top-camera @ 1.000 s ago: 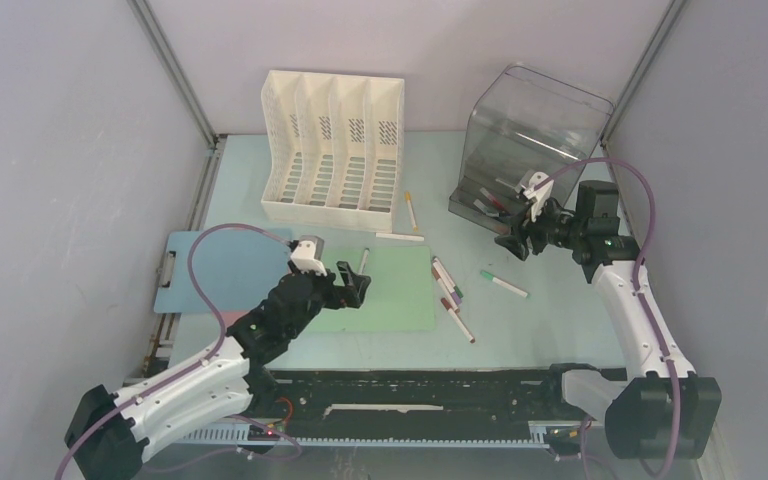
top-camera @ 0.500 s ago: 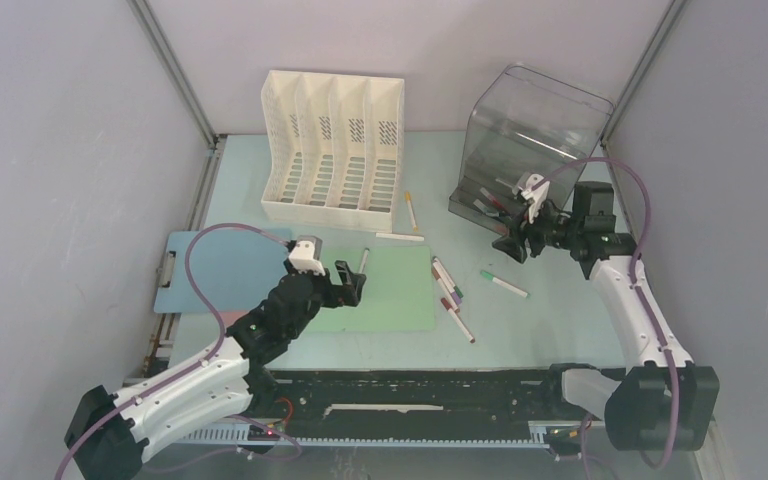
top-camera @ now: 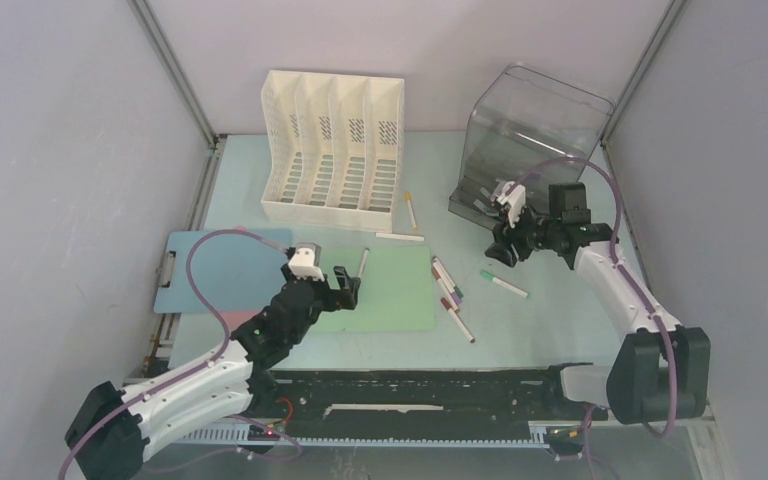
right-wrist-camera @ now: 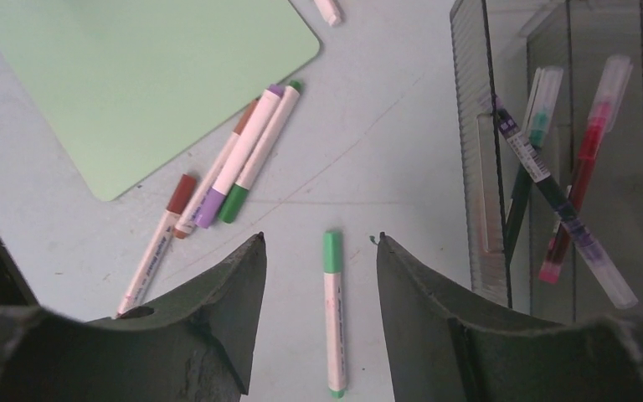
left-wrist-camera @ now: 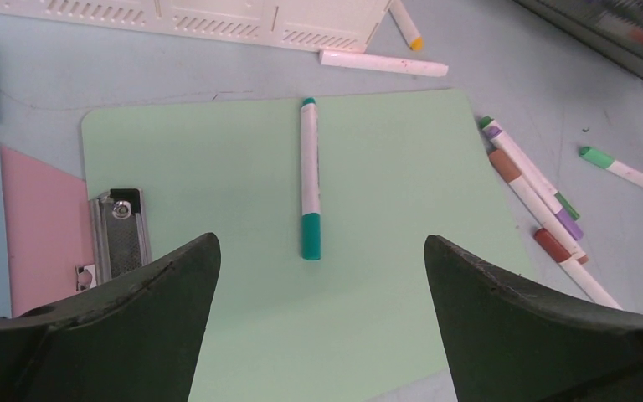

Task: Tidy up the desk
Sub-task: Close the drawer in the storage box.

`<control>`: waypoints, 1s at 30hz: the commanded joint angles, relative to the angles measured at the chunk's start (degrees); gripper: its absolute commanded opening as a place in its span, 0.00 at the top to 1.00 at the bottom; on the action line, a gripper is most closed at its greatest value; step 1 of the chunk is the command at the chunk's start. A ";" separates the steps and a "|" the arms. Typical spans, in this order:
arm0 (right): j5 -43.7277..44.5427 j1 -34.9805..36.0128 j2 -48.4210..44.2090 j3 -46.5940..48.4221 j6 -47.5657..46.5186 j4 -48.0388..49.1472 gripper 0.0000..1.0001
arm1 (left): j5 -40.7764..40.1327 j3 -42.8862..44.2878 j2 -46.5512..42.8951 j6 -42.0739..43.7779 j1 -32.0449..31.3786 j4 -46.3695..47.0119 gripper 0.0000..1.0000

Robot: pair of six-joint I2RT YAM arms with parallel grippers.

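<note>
The desk is a pale mint-green tabletop strewn with markers. A teal-capped marker lies on a green clipboard, just ahead of my left gripper, whose jaws stand wide open and empty above the board. My right gripper hovers open over a green-capped marker that lies flat on the desk between the two fingers, untouched. In the top view the left gripper is mid-left and the right gripper sits in front of the clear bin.
The clear bin holds several pens. A cluster of markers lies right of the green clipboard. A white file organiser stands at the back, with two markers beside it. A blue clipboard lies at left.
My right gripper has come down a little over the green-capped marker, its jaws narrowing slightly. The left gripper has drawn back a little along the green clipboard.
</note>
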 commanded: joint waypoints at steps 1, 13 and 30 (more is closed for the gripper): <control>7.11 1.98 1.77 1.96 -1.54 1.42 0.42 | -2.48 -1.75 -0.58 1.64 0.15 5.45 0.00; 21.29 7.91 4.76 1.96 0.03 6.60 0.76 | -4.01 -3.19 0.51 0.59 0.20 7.48 0.00; 34.09 12.98 9.85 1.91 3.85 11.88 0.91 | -3.92 -2.65 2.18 0.49 0.21 7.72 0.00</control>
